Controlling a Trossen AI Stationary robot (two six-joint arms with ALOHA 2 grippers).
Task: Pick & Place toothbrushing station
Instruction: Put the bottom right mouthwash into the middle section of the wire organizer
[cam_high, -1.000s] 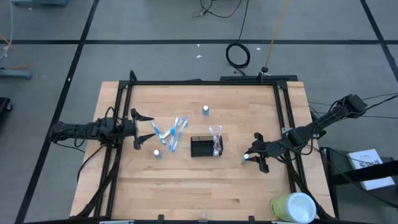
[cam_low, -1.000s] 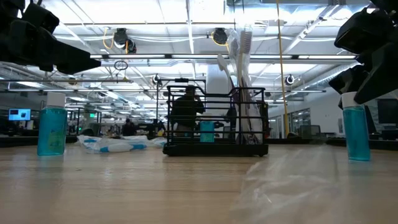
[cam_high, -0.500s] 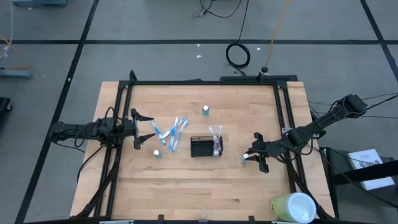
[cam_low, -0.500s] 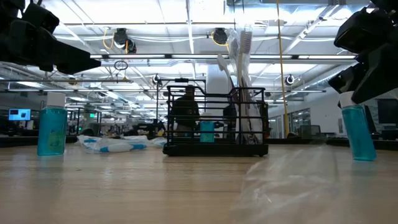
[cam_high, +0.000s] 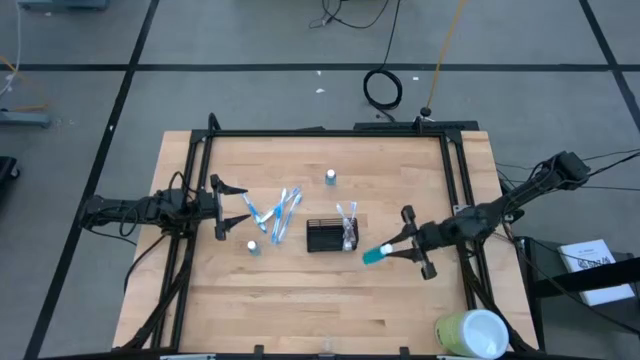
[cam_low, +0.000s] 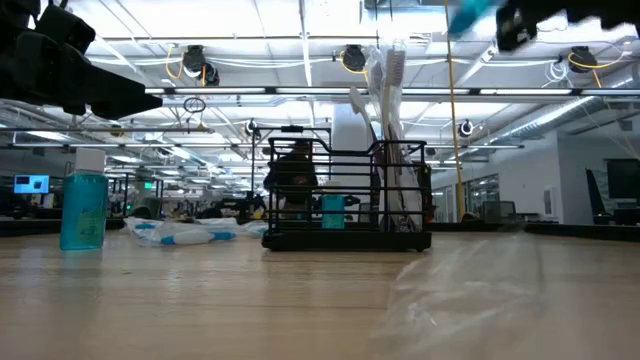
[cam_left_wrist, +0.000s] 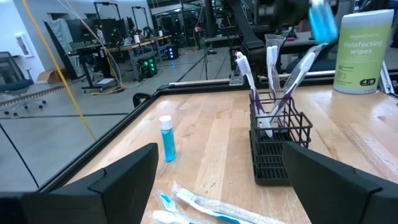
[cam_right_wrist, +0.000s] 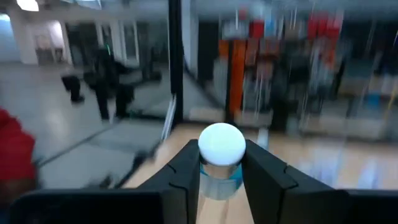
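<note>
The toothbrushing station (cam_high: 331, 236), a small black wire holder, stands mid-table with several toothbrushes (cam_left_wrist: 273, 93) upright in its right end. My right gripper (cam_high: 400, 246) hangs just right of it, shut on a small blue bottle (cam_high: 377, 254) with a white cap (cam_right_wrist: 221, 144). The bottle also shows high up in the low view (cam_low: 470, 12) and in the left wrist view (cam_left_wrist: 322, 18). My left gripper (cam_high: 238, 206) waits open at the table's left side, level, nothing between its fingers. My right gripper pinches the bottle's top end, just below the white cap (cam_right_wrist: 217, 182), between its two fingers (cam_right_wrist: 186, 171). The fingers come about level from the table's right. The bottle is lifted clear, lying nearly level, its cap toward the wrist and its blue base (cam_high: 371, 258) toward the station.
A second blue bottle (cam_high: 254, 246) stands left of the station and a third (cam_high: 330, 177) behind it. Wrapped toothbrushes (cam_high: 275, 208) lie in a loose heap in front of my left gripper. A wipes canister (cam_high: 470, 333) stands at the near right corner. A black frame (cam_high: 330, 132) rims the table.
My right gripper has risen and tipped up from pointing down to about level. The blue bottle, which stood upright on the table under it, has swung up with it and is now lifted clear, lying nearly level with its base toward the station.
</note>
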